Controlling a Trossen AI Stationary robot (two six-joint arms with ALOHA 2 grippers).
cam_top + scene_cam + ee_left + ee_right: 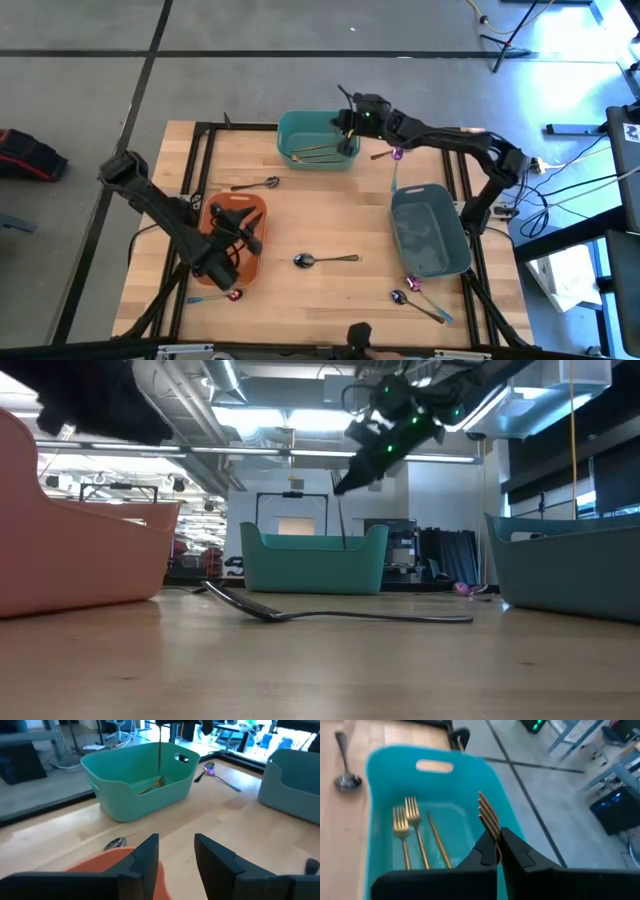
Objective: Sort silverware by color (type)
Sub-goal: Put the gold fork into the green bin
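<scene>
Roughly midway, I'd judge: the teal bin at 12 o'clock on the table already holds gold forks, the grey-blue bin at 3 o'clock shows nothing I can make out inside, and I cannot tell what sits in the orange bin at 9 o'clock because my left arm covers it. Left on the wood: a dark spoon at the centre toward 6, another dark spoon toward 10 just beside the teal bin, a purple spoon at 1 between the teal and grey-blue bins, two more pieces at 5 below the grey-blue bin, and one spoon at 7 just below the orange bin. My right gripper hangs over the teal bin, fingers pinched tight on one gold fork, tines sticking out past the fingertips, so this drop is not yet done. My left gripper hovers over the orange bin with its fingers partly apart, a clear gap between them, holding nothing and touching nothing that I can see.
</scene>
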